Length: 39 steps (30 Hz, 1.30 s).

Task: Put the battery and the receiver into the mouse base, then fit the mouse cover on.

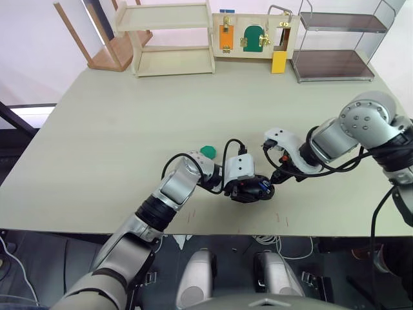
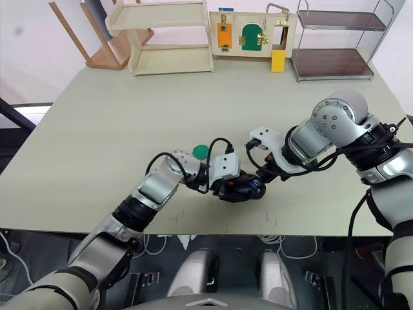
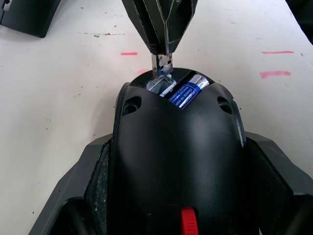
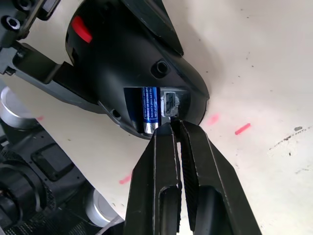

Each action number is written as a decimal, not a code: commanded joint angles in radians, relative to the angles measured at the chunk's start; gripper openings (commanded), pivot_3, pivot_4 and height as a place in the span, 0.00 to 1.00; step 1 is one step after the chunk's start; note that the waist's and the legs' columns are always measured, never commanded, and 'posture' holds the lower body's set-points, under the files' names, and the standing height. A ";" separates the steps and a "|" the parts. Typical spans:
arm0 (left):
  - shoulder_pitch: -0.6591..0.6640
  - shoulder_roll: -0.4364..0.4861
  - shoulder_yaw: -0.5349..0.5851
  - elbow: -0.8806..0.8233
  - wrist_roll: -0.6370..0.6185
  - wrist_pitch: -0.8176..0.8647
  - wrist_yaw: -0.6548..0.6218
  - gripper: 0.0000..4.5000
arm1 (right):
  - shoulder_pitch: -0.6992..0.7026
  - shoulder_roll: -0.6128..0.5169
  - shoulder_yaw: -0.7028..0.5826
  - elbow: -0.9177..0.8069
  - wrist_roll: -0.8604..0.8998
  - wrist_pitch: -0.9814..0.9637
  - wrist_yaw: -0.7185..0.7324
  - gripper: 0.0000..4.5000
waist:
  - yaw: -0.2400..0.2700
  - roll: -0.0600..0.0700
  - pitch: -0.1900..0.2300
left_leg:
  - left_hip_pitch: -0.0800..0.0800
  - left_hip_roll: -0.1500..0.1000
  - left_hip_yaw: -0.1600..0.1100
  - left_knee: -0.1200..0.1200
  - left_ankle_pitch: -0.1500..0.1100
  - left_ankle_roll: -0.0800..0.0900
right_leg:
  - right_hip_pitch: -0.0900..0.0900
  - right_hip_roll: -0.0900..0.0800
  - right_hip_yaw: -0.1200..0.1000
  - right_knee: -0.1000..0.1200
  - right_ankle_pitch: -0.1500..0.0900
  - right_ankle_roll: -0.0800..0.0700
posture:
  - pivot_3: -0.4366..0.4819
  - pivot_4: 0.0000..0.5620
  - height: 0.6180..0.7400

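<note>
My left gripper (image 1: 247,188) is shut on the mouse base (image 3: 176,147), a black oval body with a red part, holding it by its sides just above the table's front area. The blue battery (image 3: 188,90) lies in its bay in the base. Beside it sits the receiver (image 4: 169,103), a tiny stub with a metal end, at the mouth of its slot. My right gripper (image 4: 177,125) comes in from the right, its tips pinched on the receiver's outer end. The mouse cover is out of view.
A green flat disc (image 1: 207,152) lies on the table just behind my left wrist. Far back stand a wooden shelf (image 1: 171,35), a latch board (image 1: 251,35) and a metal rack (image 1: 335,45). Red marks (image 3: 276,74) dot the tabletop near the mouse.
</note>
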 commanded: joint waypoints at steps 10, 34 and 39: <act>0.009 0.002 -0.036 0.002 0.023 0.028 0.006 0.67 | -0.044 0.025 0.010 0.027 0.050 0.005 -0.043 0.00 | 0.000 0.000 0.000 | 0.000 0.000 0.000 0.000 0.000 0.000 | 0.000 0.000 0.000 -0.001 0.000 0.000 | 0.48 0.27 1.00; 0.013 0.002 -0.034 0.002 0.018 0.035 0.002 0.67 | -0.007 0.028 0.060 -0.032 0.027 0.005 -0.086 0.00 | 0.000 0.000 0.000 | 0.000 0.001 -0.002 -0.001 0.000 0.000 | 0.000 -0.001 0.000 -0.003 0.000 0.000 | 0.48 0.27 1.00; 0.017 0.006 -0.034 -0.002 0.017 0.038 0.000 0.67 | -0.004 0.043 0.056 -0.011 0.032 0.005 -0.108 0.00 | -0.001 0.000 0.000 | 0.000 0.001 -0.002 -0.003 0.000 0.000 | 0.000 -0.001 0.000 -0.003 0.000 0.000 | 0.48 0.27 1.00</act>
